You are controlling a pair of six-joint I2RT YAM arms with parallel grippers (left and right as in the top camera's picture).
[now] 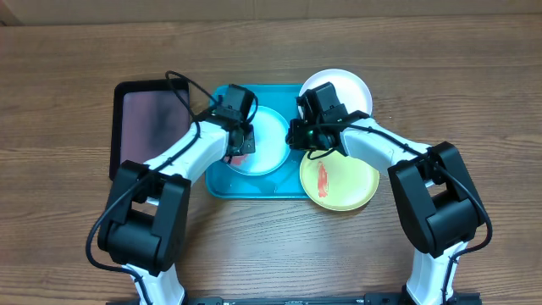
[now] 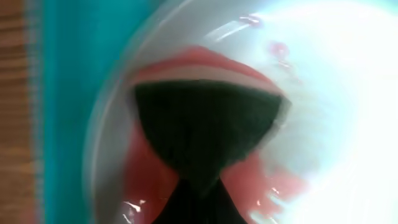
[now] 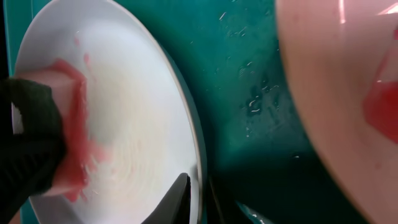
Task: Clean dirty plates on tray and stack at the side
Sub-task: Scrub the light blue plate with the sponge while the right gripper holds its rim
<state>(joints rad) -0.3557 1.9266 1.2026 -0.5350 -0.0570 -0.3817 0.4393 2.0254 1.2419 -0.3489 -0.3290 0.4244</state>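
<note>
the round light blue plastic plate lies on the large turquoise rectangular plastic tray. the left gripper is clamped on a pink sponge with dark top, which is pressed onto this plate. the right gripper pinches the plate's rim.

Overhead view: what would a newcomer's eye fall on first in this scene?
Both grippers meet at the light blue plate on the turquoise tray. The left gripper presses down on red smears, and the right gripper pinches the plate's rim. The next thing to catch the eye is the red streak on the yellow-green plate, at the tray's lower right corner.
</note>
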